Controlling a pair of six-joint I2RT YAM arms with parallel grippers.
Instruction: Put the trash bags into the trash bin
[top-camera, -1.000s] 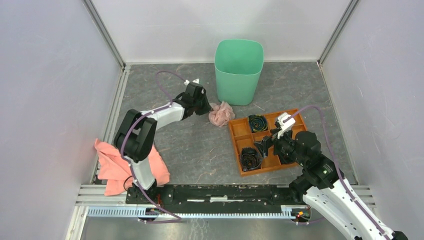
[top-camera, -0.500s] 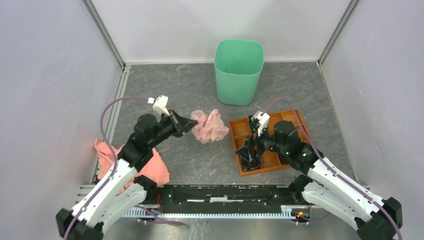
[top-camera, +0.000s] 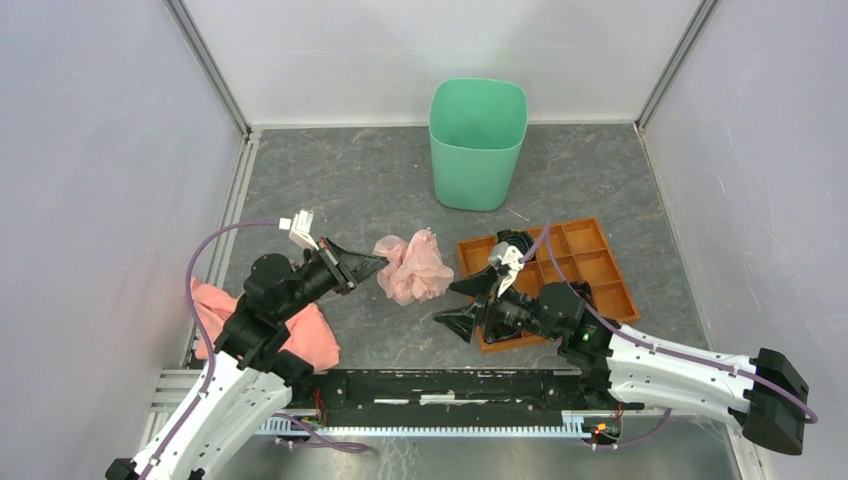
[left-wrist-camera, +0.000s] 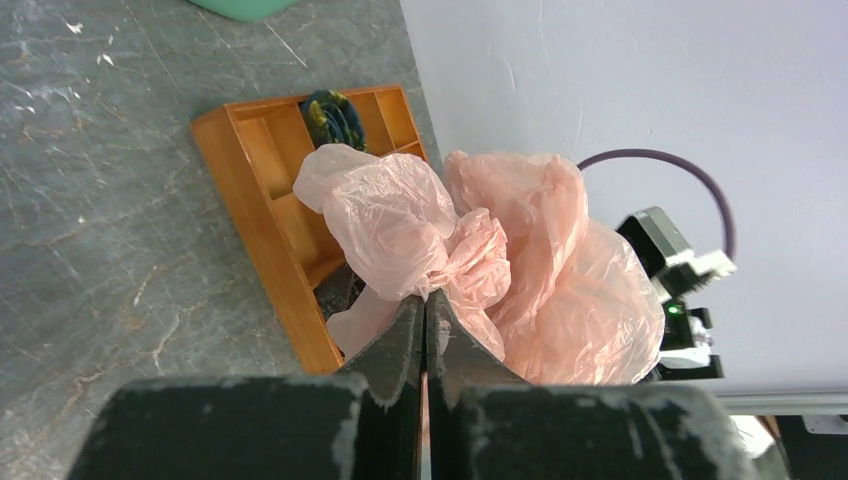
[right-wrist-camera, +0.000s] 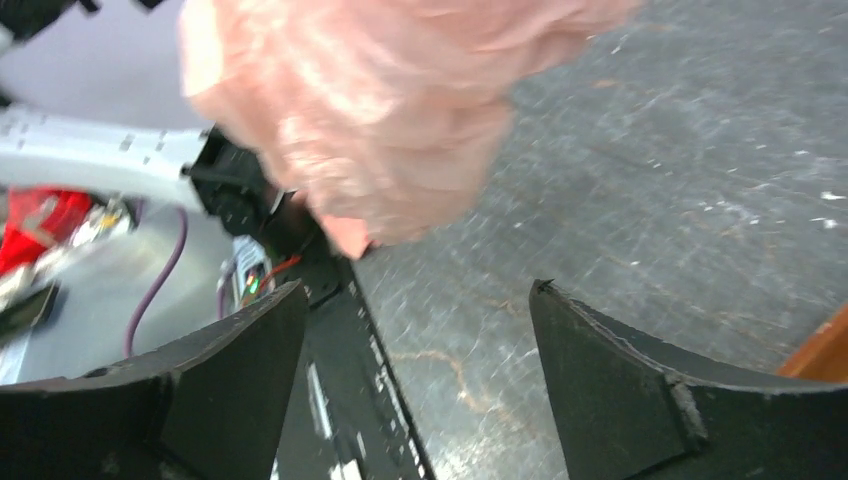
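Both moved: left end effector (top-camera: 378, 265) pulled the pinched trash bag (top-camera: 412, 270) nearer; right end effector (top-camera: 462, 304) approaches, open.

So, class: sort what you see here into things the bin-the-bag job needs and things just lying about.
Part of the job: pink trash bag, pinched in the left gripper; green trash bin; open right gripper nearby.
Lying about: orange tray, dark roll in it, salmon cloth.
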